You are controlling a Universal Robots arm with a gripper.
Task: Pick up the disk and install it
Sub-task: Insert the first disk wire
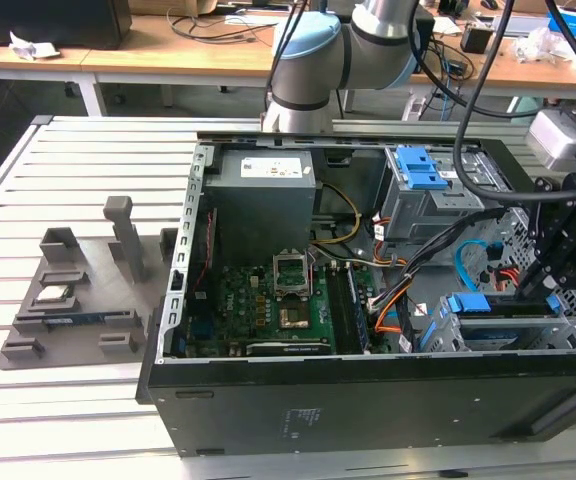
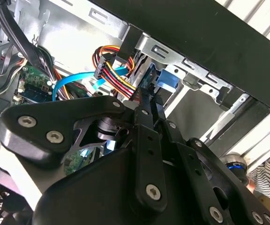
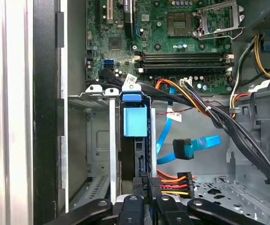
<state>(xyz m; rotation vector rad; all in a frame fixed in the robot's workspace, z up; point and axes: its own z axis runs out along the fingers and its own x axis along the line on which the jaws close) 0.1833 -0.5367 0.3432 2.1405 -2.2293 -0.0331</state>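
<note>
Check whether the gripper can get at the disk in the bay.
Likely yes: the gripper sits right at the disk's near end in the drive cage, and the cables lie off to the side, not between them.

The computer case (image 1: 368, 400) is black, its motherboard (image 1: 268, 310) green, and the power-supply box (image 1: 263, 215) grey. The disk (image 3: 135, 123) shows blue rails beside a black gripper (image 3: 146, 190); red, yellow and orange wires (image 3: 175, 180) run nearby.

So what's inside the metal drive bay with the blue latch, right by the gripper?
The disk stands edge-on inside the grey metal drive bay, its blue plastic rail showing. The gripper closes on its end. The bay walls cover its faces and label.
</note>
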